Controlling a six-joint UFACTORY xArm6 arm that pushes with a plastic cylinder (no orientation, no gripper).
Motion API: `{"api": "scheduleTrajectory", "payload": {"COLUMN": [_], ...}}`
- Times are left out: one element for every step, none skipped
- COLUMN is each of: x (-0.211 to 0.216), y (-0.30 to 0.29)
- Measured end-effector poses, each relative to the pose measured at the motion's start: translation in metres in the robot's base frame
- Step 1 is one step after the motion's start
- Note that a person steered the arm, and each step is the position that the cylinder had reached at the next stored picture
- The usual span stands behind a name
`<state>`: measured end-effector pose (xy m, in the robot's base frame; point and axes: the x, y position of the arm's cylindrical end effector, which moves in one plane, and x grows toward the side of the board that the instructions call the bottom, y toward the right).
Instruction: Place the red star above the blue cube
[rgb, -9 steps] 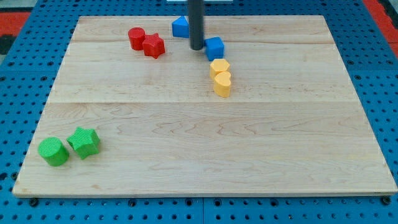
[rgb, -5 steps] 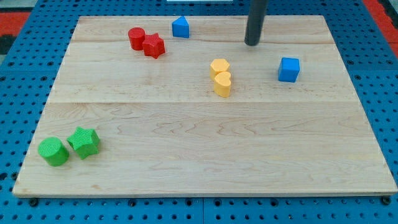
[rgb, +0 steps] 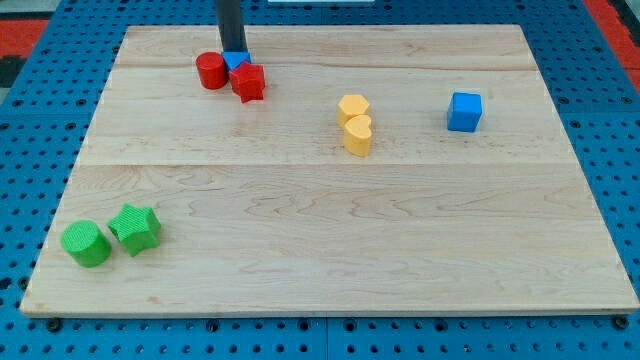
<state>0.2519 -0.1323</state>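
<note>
8 blocks on the table (rgb: 320, 240). We have no pincer, just a rod; our tip (rgb: 232, 52) sits at the view's top left, touching a small blue block (rgb: 235, 61) wedged between red cylinder (rgb: 211, 71) and red star (rgb: 248, 82). Blue cube (rgb: 464, 111) is well apart, right. 2 yellow blocks (rgb: 354, 124) centre; green cylinder (rgb: 86, 244) and green star (rgb: 135, 228) bottom left.

Colours on the pale wood counter (rgb: 320, 230)

Red star (rgb: 248, 82), red cylinder (rgb: 210, 71), small blue block (rgb: 235, 60), blue cube (rgb: 464, 111), two yellow blocks (rgb: 354, 124), green cylinder (rgb: 86, 244), green star (rgb: 135, 228); dark rod.
</note>
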Motion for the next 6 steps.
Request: {"api": "scheduleTrajectory", "payload": {"x": [0.03, 0.054, 0.068, 0.096, 0.119, 0.085], "y": [-0.007, 0.048, 0.077, 0.017, 0.082, 0.087]}}
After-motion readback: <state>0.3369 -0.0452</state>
